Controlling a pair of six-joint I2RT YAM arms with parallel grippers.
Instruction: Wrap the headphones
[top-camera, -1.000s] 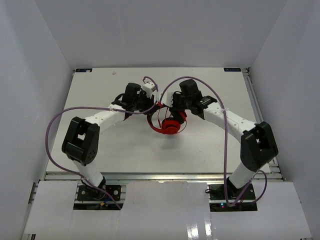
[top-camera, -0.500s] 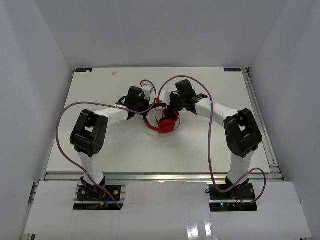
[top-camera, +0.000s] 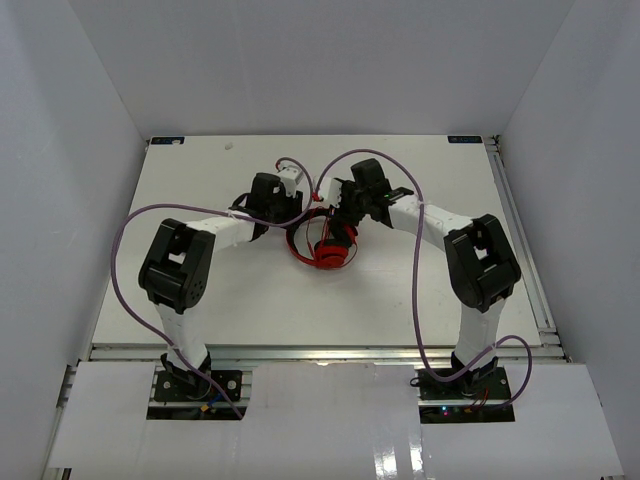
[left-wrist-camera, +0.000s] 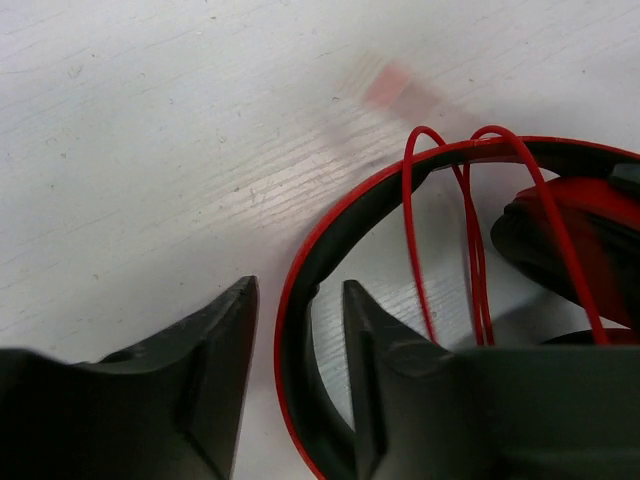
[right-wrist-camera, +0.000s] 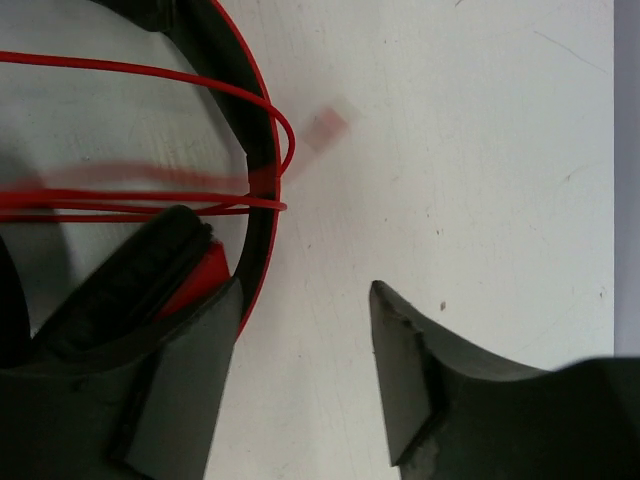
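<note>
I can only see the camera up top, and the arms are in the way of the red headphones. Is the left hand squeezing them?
Observer: No. In the left wrist view the left gripper is open. The headband of the headphones passes between its fingers, with a gap on one side.
Operator: What about the other hand?
Observer: The right gripper is open too. Only bare table shows between its fingers, and the headband runs beside one of them.
Operator: Is the string wrapped on?
Observer: Several strands of the red cable cross over the headband.
</note>
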